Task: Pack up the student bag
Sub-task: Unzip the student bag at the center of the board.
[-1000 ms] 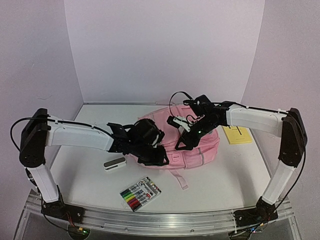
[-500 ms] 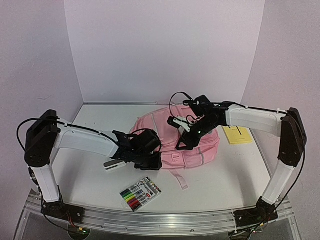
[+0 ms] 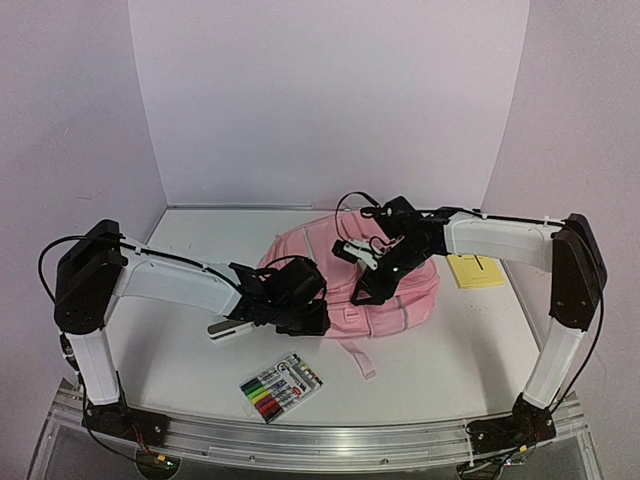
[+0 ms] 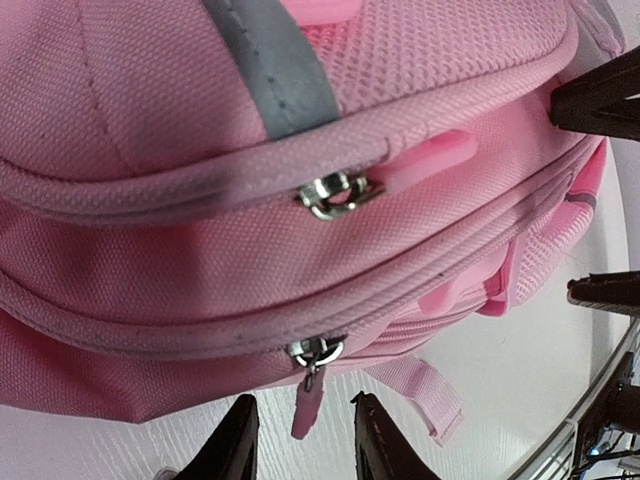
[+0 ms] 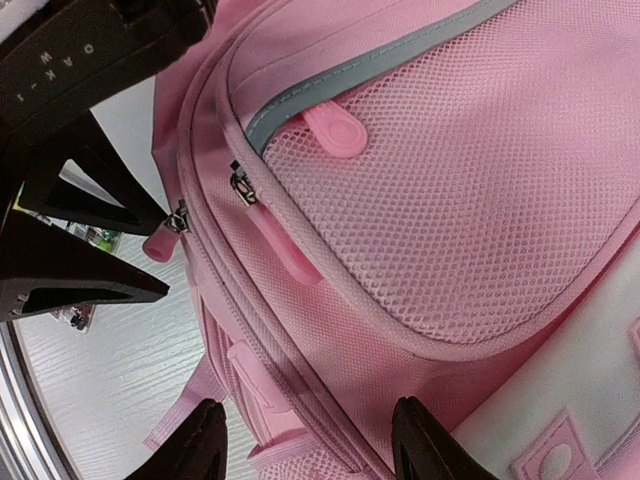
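Student bag: the student bag [image 3: 408, 300] lies flat at the middle of the table [image 3: 180, 350], its zips closed as far as the wrist views show.
Left gripper: the left gripper [image 4: 300, 452] sits at the bag's 8 o'clock edge, fingers narrowly parted with the lower zip pull [image 4: 304, 412] hanging between them – not yet pinched.
Right gripper: the right gripper [image 5: 312, 445] hovers over the bag's mesh front, fingers spread wide and holding nothing.
Step in hand: most likely opening the bag – lining up on that pull before any packing.
Waiting items: a marker pack [image 3: 281, 387] at the bag's 7 o'clock, a white-and-black block [image 3: 229, 328] at 9 o'clock, a yellow pad [image 3: 473, 270] at 3 o'clock, all outside the bag.
Next move: nip the small soft tab squarely, then draw it along the curved track while the right gripper steadies the fabric so the bag does not slide.
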You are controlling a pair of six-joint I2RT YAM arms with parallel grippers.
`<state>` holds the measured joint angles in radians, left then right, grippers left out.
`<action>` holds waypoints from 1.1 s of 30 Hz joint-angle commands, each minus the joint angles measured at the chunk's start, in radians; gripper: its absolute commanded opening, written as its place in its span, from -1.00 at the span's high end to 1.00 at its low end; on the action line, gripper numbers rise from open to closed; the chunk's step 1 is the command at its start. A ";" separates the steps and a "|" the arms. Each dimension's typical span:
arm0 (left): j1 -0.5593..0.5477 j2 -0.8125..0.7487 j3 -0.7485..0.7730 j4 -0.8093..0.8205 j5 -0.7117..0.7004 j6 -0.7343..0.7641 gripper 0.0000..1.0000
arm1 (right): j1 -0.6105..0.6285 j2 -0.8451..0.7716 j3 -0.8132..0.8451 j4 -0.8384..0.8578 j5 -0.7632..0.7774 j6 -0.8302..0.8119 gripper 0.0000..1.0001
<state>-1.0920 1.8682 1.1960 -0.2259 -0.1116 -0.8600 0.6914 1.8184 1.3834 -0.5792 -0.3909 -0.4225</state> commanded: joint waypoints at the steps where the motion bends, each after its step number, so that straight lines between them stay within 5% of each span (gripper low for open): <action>1: 0.004 0.026 0.066 0.043 -0.040 0.009 0.38 | -0.002 0.012 0.018 0.006 0.010 -0.006 -0.10; 10: 0.018 -0.006 0.045 0.014 -0.085 -0.052 0.99 | -0.014 0.024 -0.026 0.027 0.076 -0.037 -0.02; 24: 0.119 -0.250 -0.108 -0.171 -0.066 -0.037 1.00 | -0.161 0.024 -0.123 0.054 0.218 -0.222 0.29; 33: 0.124 -0.142 0.038 -0.123 0.246 0.186 1.00 | -0.266 0.189 0.073 0.136 0.291 -0.282 0.30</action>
<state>-0.9538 1.6930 1.1360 -0.2963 -0.0094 -0.7833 0.5626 1.8733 1.3410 -0.4912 -0.3930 -0.6883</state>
